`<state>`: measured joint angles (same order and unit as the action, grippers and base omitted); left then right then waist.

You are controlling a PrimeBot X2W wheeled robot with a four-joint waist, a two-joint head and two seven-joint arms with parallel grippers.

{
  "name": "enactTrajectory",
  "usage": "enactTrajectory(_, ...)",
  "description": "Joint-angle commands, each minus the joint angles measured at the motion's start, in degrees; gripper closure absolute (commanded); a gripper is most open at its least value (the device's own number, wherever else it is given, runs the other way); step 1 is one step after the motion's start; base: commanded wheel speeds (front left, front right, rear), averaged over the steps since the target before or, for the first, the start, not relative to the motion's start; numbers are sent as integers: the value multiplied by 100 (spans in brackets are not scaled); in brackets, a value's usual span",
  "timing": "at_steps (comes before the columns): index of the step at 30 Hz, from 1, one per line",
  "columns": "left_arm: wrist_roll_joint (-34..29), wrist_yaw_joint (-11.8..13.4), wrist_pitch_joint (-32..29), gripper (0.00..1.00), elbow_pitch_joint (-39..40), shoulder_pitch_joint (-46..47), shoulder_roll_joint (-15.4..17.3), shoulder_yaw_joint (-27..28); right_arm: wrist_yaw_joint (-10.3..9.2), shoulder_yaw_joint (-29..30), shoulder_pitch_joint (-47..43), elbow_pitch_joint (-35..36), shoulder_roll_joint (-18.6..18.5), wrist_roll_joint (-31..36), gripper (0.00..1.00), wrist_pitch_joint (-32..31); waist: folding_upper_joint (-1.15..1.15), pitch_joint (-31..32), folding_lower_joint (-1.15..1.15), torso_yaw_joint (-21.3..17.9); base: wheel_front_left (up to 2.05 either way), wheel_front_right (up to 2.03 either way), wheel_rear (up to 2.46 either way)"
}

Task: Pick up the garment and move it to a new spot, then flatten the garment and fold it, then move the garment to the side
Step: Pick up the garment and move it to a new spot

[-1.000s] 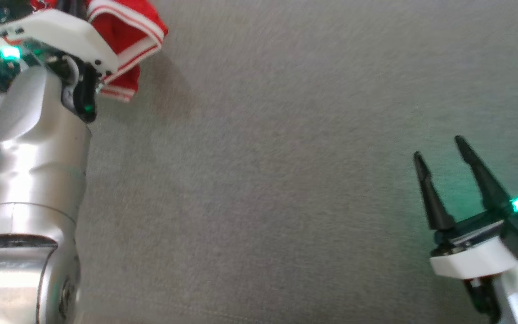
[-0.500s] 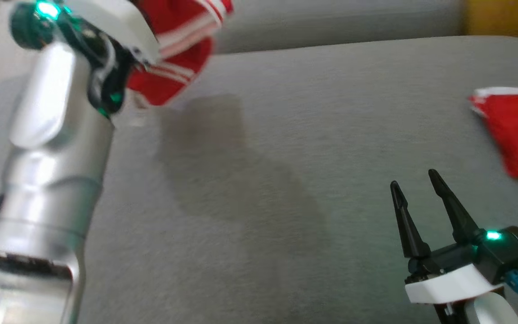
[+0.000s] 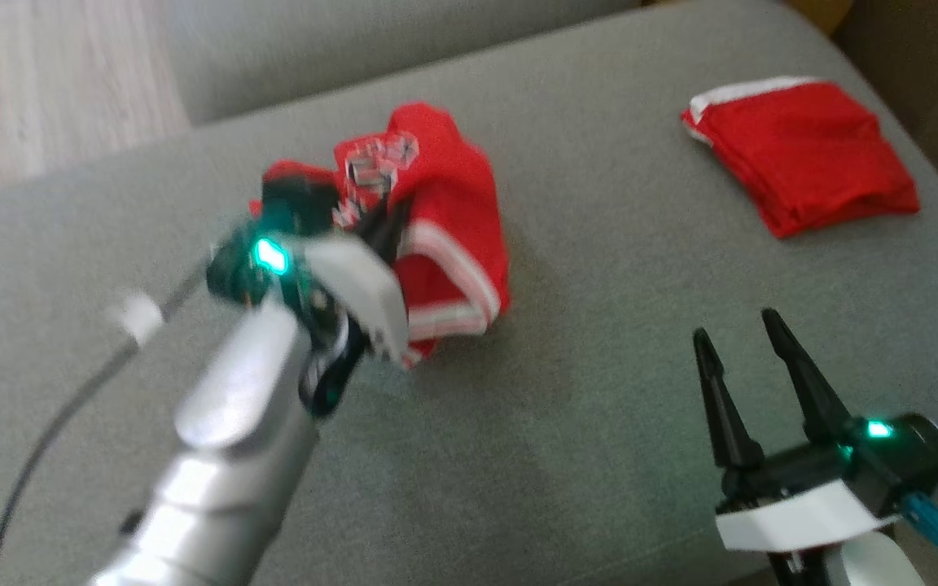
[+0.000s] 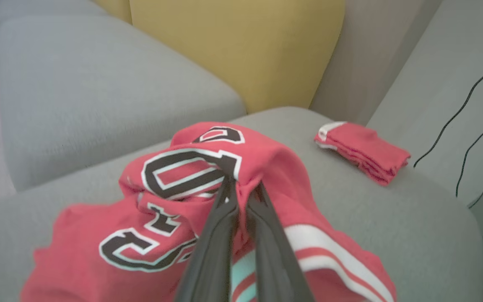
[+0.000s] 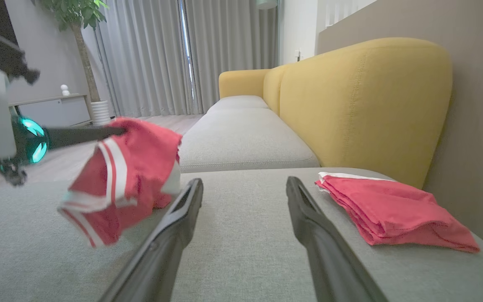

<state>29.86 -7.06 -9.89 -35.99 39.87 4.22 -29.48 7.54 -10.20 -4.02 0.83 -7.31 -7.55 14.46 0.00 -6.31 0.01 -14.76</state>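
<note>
Gripping a bunched fold of the red jersey (image 4: pixel 170 176), the left end effector (image 4: pixel 243 184) is clenched on the cloth, which drapes around and below its fingertips and apparently hangs clear of the grey sofa cushion (image 3: pixel 599 423). Well to its right, the right end effector (image 3: pixel 731 324) is released, fingers spread, holding nothing. Beyond that one, a folded red garment (image 3: pixel 803 155) lies on the same cushion.

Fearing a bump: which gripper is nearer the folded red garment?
Right. The right gripper hovers open near the folded garment; the left gripper, farther away, is shut on the jersey.
</note>
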Motion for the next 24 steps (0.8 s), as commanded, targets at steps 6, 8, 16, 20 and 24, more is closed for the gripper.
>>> enactTrajectory(6,-291,212,1154,73,-592,-244,12,-18,-5,-166,587,119,72,-29,0,53,0,-662,-1,-49,0,0,0)
enactTrajectory(8,-335,299,1534,0,-804,-259,-34,-50,-5,-150,643,63,78,-34,0,53,0,-675,-1,30,0,0,0)
enactTrajectory(16,-254,657,2475,0,-754,-647,-128,-32,-5,-15,527,-219,56,-64,0,53,0,-95,-1,634,0,0,0)
enactTrajectory(20,-379,981,2486,0,178,-1318,-132,326,-5,104,332,-371,62,-59,0,53,0,364,-1,1017,0,0,0)
enactTrajectory(24,-800,1175,2487,0,1168,-2137,-131,678,-5,322,108,-502,116,-70,0,53,0,702,-1,1405,0,0,0)
